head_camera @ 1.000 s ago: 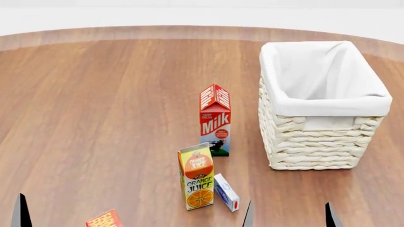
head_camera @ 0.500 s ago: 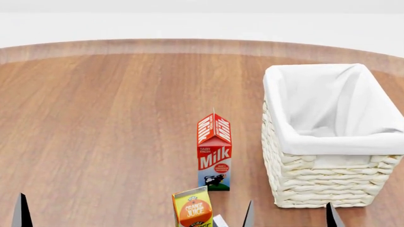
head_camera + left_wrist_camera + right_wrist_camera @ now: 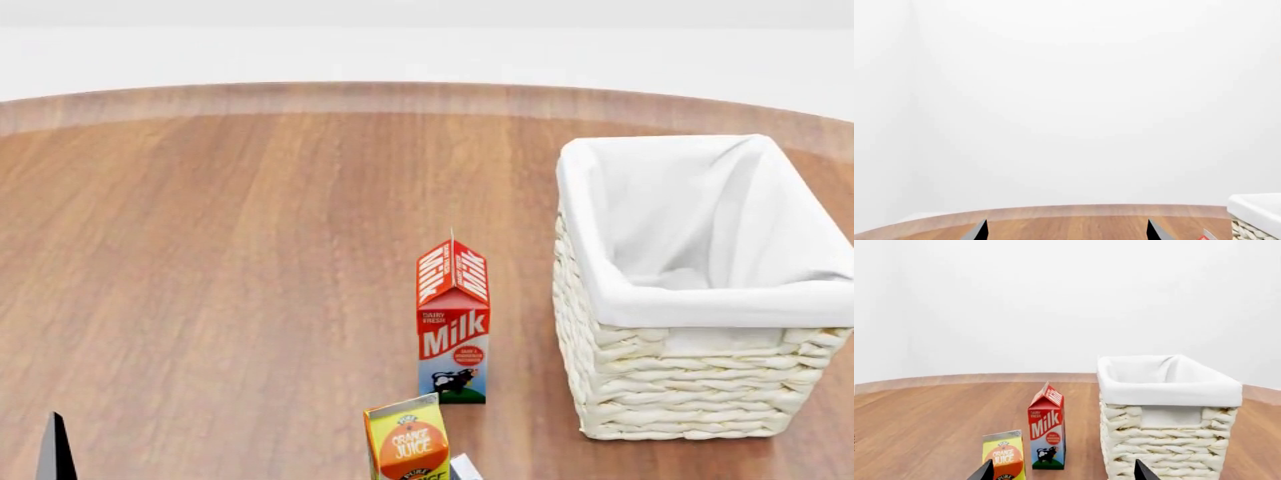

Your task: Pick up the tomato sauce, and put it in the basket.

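Basket [image 3: 694, 360], one; milk carton [image 3: 454, 322], one; juice carton [image 3: 407, 445], one.

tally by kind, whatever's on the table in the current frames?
Cartons: 2, the milk carton and the orange juice carton
Baskets: 1, the basket
Small white-and-blue box, only a corner showing: 1
Cans: 0 in view
Total: 4

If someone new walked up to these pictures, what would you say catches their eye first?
Most likely the big cream woven basket with its white cloth lining, standing empty at the right of the round wooden table. Next comes the red milk carton, upright just left of the basket, with the top of an orange juice carton in front of it. No tomato sauce can shows in any view.
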